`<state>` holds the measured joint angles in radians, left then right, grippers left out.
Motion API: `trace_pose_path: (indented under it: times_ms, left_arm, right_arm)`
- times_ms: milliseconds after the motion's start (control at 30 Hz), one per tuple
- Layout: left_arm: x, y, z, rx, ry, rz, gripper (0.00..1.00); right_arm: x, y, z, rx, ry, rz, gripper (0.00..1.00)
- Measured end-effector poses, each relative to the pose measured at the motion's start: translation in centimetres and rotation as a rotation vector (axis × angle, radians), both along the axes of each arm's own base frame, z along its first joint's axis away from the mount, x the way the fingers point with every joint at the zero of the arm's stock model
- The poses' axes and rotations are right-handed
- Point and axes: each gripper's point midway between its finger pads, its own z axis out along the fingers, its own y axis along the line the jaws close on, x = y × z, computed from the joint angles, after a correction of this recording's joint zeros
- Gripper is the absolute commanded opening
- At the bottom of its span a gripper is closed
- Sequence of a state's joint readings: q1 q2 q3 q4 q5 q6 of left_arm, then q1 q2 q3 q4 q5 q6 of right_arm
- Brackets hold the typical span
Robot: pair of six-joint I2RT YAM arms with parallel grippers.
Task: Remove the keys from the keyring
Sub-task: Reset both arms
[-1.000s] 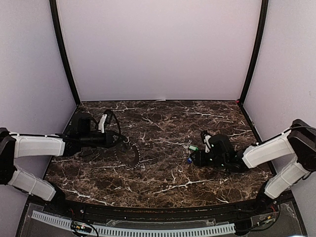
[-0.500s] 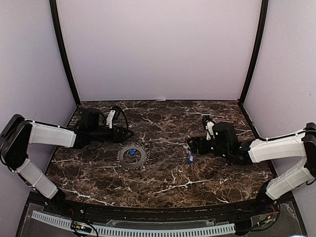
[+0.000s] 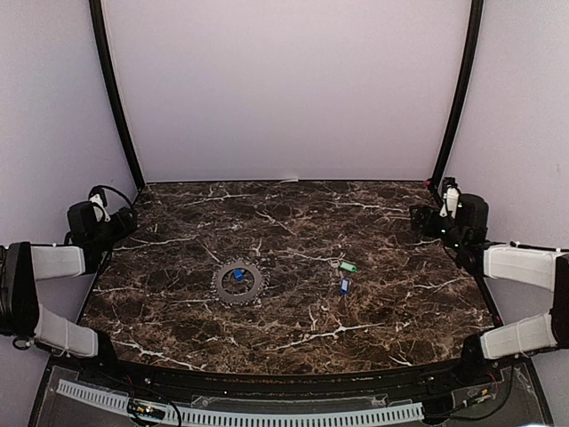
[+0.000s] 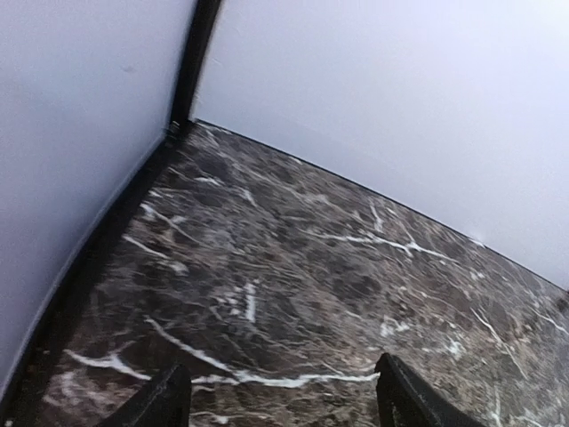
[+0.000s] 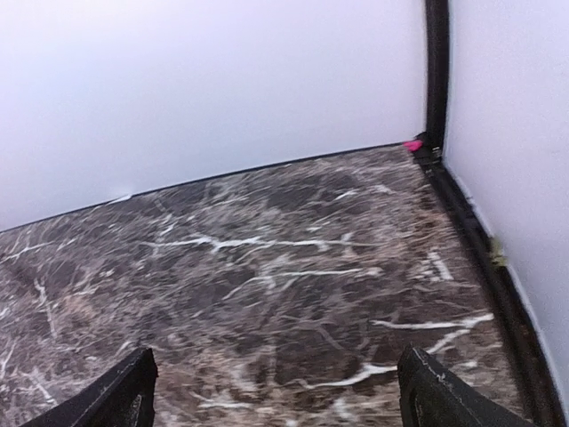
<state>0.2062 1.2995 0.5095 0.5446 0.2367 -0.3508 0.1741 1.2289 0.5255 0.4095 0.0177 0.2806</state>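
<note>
Showing both jaws wide, empty; risking to overlook the blue key (image 3: 238, 275) inside the keyring (image 3: 220, 286) hole, maybe attached.

I see the left gripper (image 4: 283, 405) with its 2 jaws wide apart over the marble worktop (image 4: 293, 267), facing a black corner post (image 4: 189, 62) between pale walls (image 4: 400, 107).

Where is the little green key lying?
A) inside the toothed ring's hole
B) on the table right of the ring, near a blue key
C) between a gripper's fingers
B: the green key lies on bare table right of the toothed ring, a blue key close beside it.
</note>
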Motion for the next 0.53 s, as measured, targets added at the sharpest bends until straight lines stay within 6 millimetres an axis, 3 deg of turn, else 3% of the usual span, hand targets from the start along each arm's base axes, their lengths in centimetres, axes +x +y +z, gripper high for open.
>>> trace_pose_path:
  times_ms: [33,100,233,400,533]
  left_arm:
    - [-0.9,0.9,0.1,0.028,-0.009,0.054,0.74]
    - [-2.8,2.1,0.2,0.083,-0.042,0.139,0.74]
    - [-5.7,2.9,-2.1,0.153,-0.063,0.208,0.75]
    - [-5.2,3.4,-4.0,0.173,-0.053,0.226,0.75]
    - [-4.4,2.9,-4.2,0.186,-0.076,0.206,0.75]
  right_arm:
    - [-0.5,-2.2,0.4,-0.011,-0.027,-0.047,0.94]
    - [-1.4,-4.5,0.9,-0.034,-0.077,-0.092,0.95]
    - [-3.5,-6.0,-0.1,-0.097,-0.164,-0.112,0.95]
    - [-5.0,-6.3,-4.5,-0.160,-0.117,-0.102,0.95]
    - [-4.4,-6.4,-4.2,-0.186,-0.156,-0.104,0.95]
